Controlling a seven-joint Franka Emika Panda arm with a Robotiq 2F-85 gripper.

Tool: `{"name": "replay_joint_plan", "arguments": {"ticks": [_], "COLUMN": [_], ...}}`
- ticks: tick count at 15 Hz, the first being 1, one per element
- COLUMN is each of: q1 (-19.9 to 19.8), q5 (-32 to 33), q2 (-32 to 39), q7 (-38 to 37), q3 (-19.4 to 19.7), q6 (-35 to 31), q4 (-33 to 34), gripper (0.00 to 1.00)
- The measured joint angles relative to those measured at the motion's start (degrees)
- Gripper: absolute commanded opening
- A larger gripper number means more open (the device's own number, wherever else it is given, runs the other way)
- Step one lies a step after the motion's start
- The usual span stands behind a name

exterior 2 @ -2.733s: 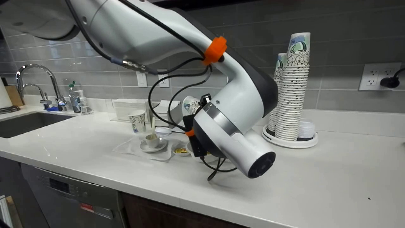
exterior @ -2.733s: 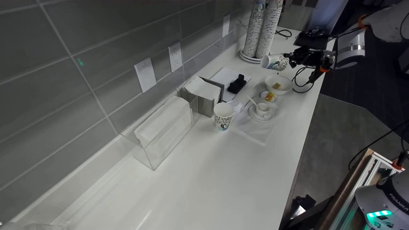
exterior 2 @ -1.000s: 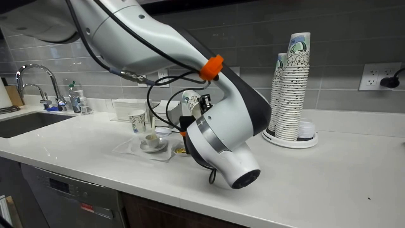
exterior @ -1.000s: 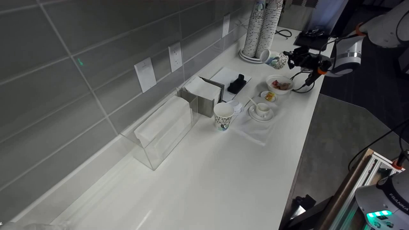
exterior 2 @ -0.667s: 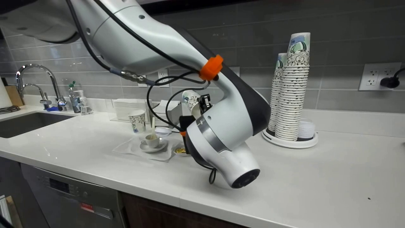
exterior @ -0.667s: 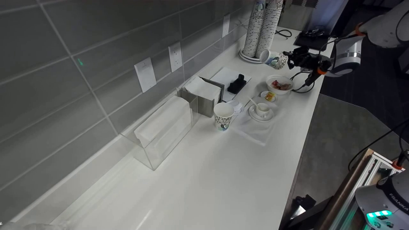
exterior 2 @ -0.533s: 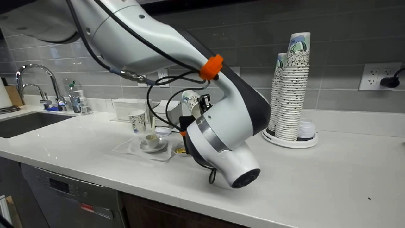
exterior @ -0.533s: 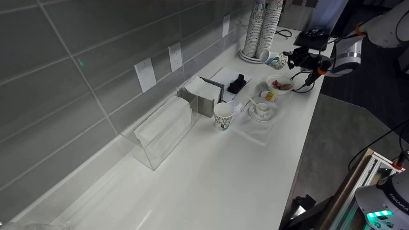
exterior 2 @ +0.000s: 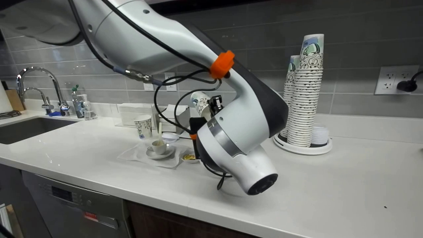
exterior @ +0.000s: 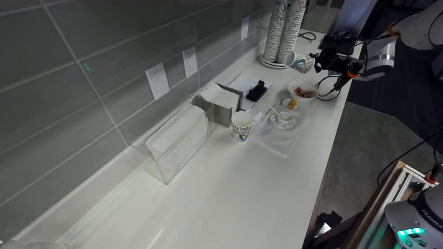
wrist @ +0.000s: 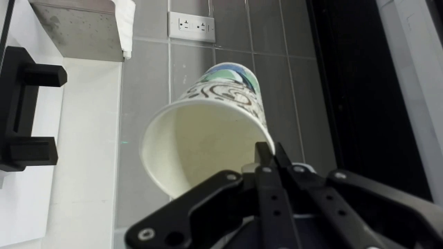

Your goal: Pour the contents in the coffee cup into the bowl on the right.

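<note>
My gripper (exterior: 314, 61) is shut on the rim of a patterned paper coffee cup (exterior: 301, 64) and holds it in the air. In the wrist view the fingertips (wrist: 272, 152) pinch the wall of the cup (wrist: 225, 88). The cup is tipped on its side, mouth slightly lowered in an exterior view. Its pale inside looks bare, though the fingers hide part of it. The white bowl (exterior: 304, 99) stands on the counter below the cup, with red and brown pieces in it. In an exterior view the arm hides the bowl, while the cup (exterior 2: 200, 100) shows behind the arm.
A small white cup (exterior: 285, 119) with a stick stands on a saucer. A small dish (exterior: 286, 102) holds a yellow packet. Another paper cup (exterior: 242, 129) stands upright near napkin holders (exterior: 180, 131). Cup stacks (exterior: 285, 38), a black stand (exterior: 256, 91) and a cable (exterior: 328, 95) are nearby.
Since the oldest frames, the arm has tilted and red and brown pieces now lie in the bowl. In the last half second, my gripper rose slightly with the cup, its mouth turning up a little.
</note>
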State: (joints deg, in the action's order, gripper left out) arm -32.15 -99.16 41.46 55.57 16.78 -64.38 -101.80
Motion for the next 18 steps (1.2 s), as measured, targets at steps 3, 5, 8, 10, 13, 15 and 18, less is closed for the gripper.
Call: {"name": "replay_joint_plan", "arguments": {"ticks": [3,5,8,10,13,15,18], "q1": [1.43,2.81,4.41,4.86,5.32,5.37,5.25], "q5": [2.61,5.86,12.15,16.80,23.85,28.29,34.46], "q2": [-1.47,-3.82,-8.31,-10.44,-11.03,-10.49,-9.11], "q7": [-2.11,-3.66,-6.17,-7.56,-7.85,-7.80,-7.79], "q3": [2.11,3.96,5.70,5.88,5.78,5.56,5.49], "q6": [-1.13,-3.58,-7.17,-9.43,-13.33,-16.99,-22.60], "q4": [0.66,1.72,4.40,6.69,10.06,12.15,15.44], "gripper": [0.01,0.01,0.01,0.01,0.01,0.01,0.01]}}
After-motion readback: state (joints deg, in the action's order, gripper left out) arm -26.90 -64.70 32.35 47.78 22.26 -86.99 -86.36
